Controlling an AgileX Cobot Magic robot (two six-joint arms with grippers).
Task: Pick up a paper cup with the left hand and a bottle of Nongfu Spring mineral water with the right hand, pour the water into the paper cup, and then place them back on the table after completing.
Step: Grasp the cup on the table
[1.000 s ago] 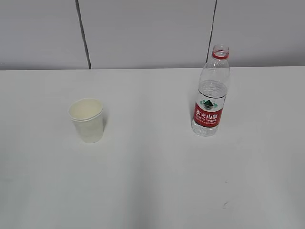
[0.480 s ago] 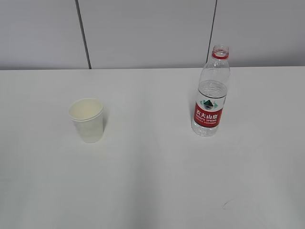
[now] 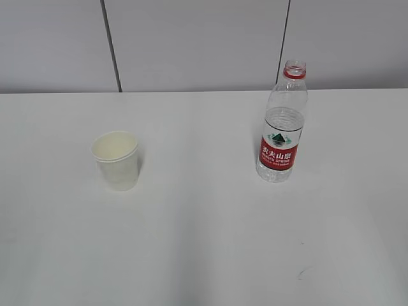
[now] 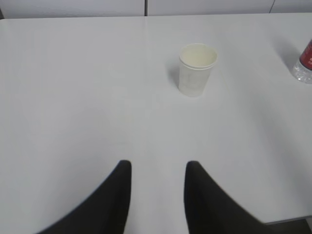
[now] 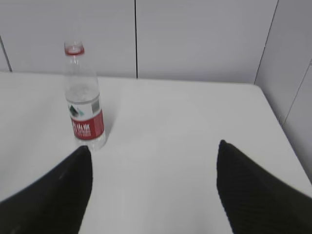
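A white paper cup stands upright on the white table at the left. It also shows in the left wrist view, ahead and a little right of my open, empty left gripper. A clear Nongfu Spring bottle with a red label and red neck ring, no cap, stands upright at the right and holds clear water. In the right wrist view the bottle stands ahead and to the left of my wide-open, empty right gripper. Neither arm shows in the exterior view.
A grey panelled wall runs behind the table's far edge. In the right wrist view the table's right edge lies close to a side wall. The bottle's base shows at the right edge of the left wrist view.
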